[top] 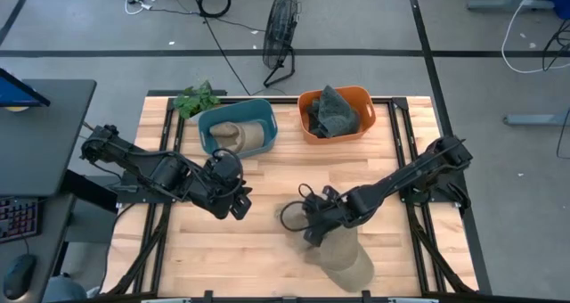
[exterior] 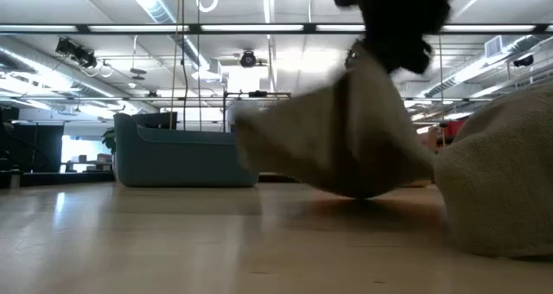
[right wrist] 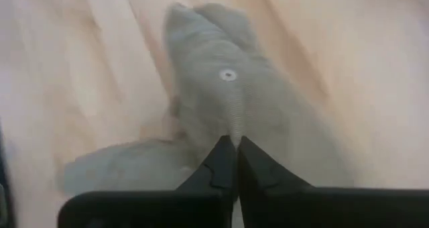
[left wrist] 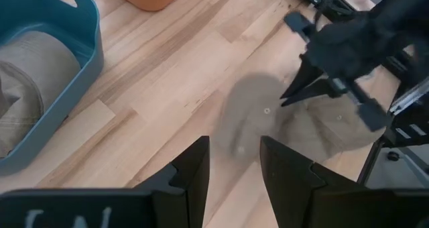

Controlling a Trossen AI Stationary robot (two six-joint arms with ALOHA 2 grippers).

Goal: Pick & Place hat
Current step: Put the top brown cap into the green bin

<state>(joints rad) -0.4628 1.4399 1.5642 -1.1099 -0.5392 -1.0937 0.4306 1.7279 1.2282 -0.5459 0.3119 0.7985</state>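
The jaws of the right gripper point(right wrist: 234, 146) were seen pressed together on a fold of the beige hat point(right wrist: 231, 100), the fabric being pinched just below the hat's top button. In the high view the right gripper point(top: 313, 223) was placed near the middle of the counter's front half, with the hat point(top: 343, 254) hanging beneath it and another beige hat in front of it, close to the front edge of the wooden counter point(top: 267, 187). In the low view the hat point(exterior: 346, 147) was shown partly raised, only its lowest part touching the counter, while a second beige mass point(exterior: 501, 182) rested on the surface beside it. The jaws of the left gripper point(left wrist: 232, 162) were held slightly apart with nothing between them; the left gripper point(top: 233, 200) hovered over the counter's left half, near the hat but apart from it. At the far edge a blue basket point(top: 214, 120) was seen holding another beige hat point(top: 239, 135), and just beside it an orange basket point(top: 356, 98) held a dark green hat point(top: 331, 111). A small plant point(top: 196, 98) was seen at the far left corner.
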